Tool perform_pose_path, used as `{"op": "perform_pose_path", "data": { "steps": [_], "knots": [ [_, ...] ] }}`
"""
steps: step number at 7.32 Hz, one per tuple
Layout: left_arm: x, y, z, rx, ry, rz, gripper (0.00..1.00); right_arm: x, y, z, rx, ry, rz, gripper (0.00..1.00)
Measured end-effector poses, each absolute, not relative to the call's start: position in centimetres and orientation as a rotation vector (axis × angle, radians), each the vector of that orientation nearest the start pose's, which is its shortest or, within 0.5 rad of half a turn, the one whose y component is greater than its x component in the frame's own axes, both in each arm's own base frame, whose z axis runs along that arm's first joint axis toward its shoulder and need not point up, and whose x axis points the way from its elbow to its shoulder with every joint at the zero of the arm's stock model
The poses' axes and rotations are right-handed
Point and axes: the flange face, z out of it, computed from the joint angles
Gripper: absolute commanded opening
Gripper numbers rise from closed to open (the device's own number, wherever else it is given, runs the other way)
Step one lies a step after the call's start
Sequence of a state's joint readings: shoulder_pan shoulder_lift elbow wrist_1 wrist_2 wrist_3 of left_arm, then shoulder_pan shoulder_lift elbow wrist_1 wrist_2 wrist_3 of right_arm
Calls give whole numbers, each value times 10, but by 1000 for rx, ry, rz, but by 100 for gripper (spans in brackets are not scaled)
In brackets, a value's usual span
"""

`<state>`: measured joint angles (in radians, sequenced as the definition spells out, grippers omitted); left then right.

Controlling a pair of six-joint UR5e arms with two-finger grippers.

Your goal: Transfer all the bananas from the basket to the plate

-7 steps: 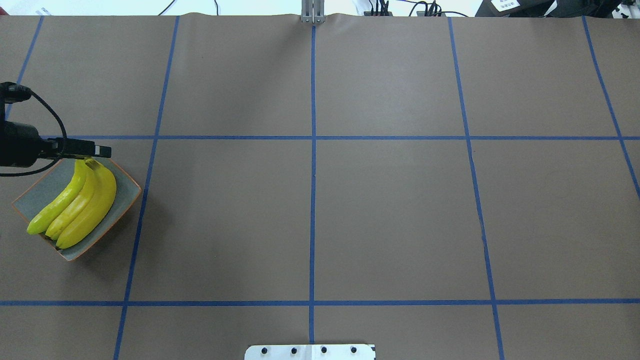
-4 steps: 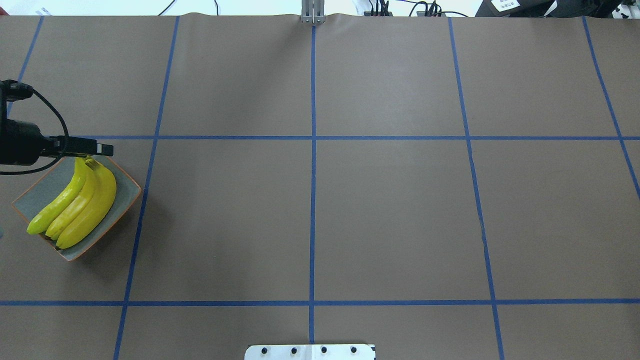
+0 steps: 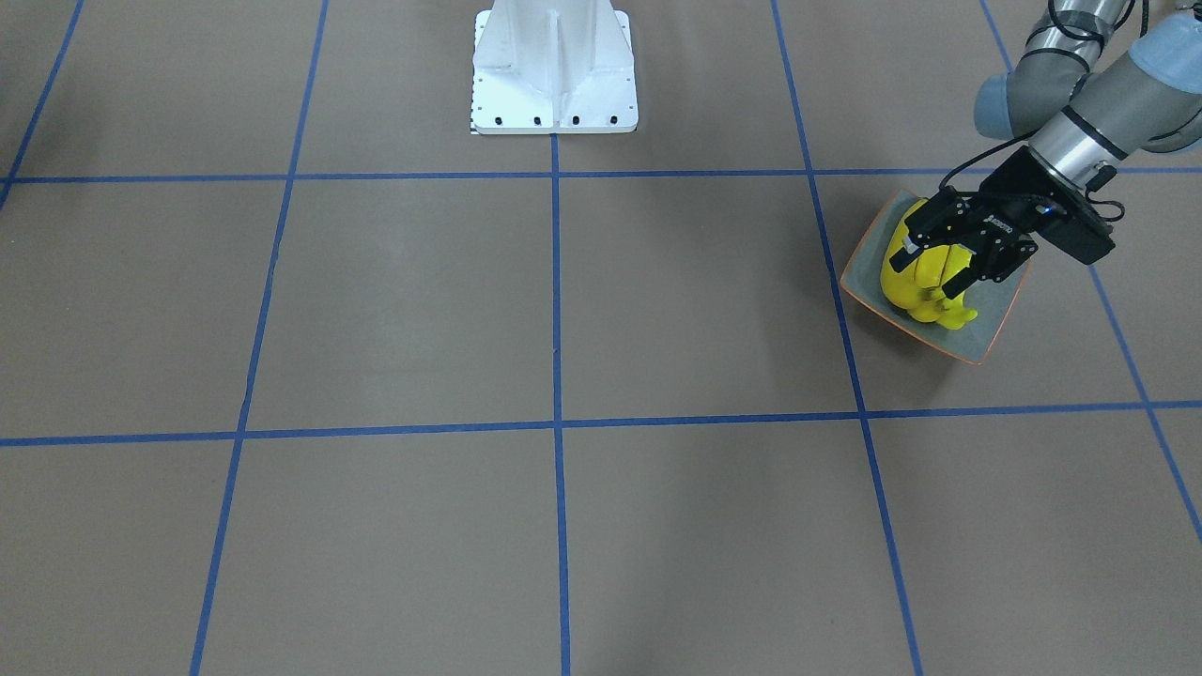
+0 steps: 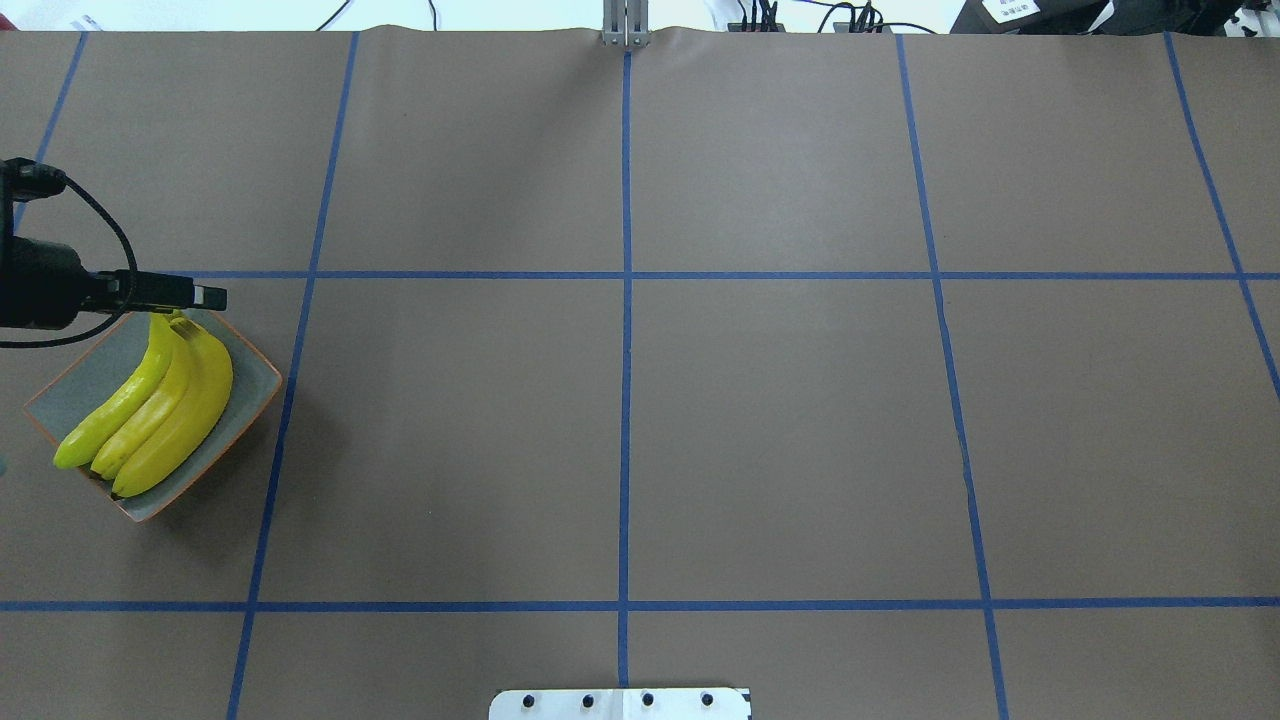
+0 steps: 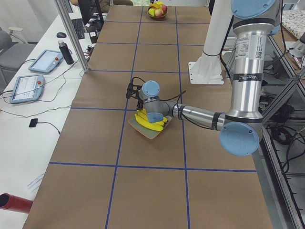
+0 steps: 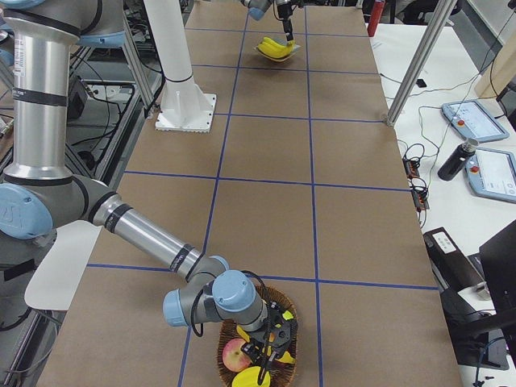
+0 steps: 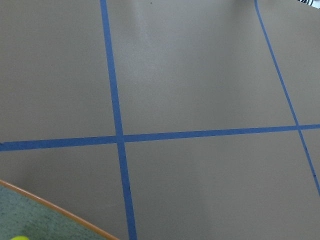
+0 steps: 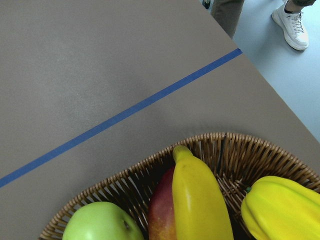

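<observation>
Three bananas (image 4: 160, 405) were seen on the plate (image 4: 250, 385) at nine o'clock, the left hand (image 3: 928, 274) spread open over their stems; a fourth banana (image 8: 200, 205) was seen in the basket (image 8: 235, 145); the right hand was open and empty.

You find almost nothing readable here. The left gripper (image 3: 926, 272) carries a small white brand mark (image 3: 994, 225), too small to read surely. The white label (image 4: 1010, 8) beyond the table's far edge is blurred.
</observation>
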<state>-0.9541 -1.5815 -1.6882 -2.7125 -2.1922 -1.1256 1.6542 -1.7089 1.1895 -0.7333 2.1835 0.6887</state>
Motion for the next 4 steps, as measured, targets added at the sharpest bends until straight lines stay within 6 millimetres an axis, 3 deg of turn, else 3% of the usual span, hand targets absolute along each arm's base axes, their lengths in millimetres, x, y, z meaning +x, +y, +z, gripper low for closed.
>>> {"op": "perform_pose_path", "data": {
  "steps": [2, 3, 4],
  "knots": [
    [228, -452, 467, 377, 1272, -38, 99, 100, -392, 835, 136, -641, 635, 98],
    [228, -452, 468, 376, 1271, -39, 99, 99, -389, 840, 147, -623, 629, 91],
    [228, -452, 468, 376, 1271, -39, 99, 98, -388, 842, 152, -615, 623, 71]
  ]
}}
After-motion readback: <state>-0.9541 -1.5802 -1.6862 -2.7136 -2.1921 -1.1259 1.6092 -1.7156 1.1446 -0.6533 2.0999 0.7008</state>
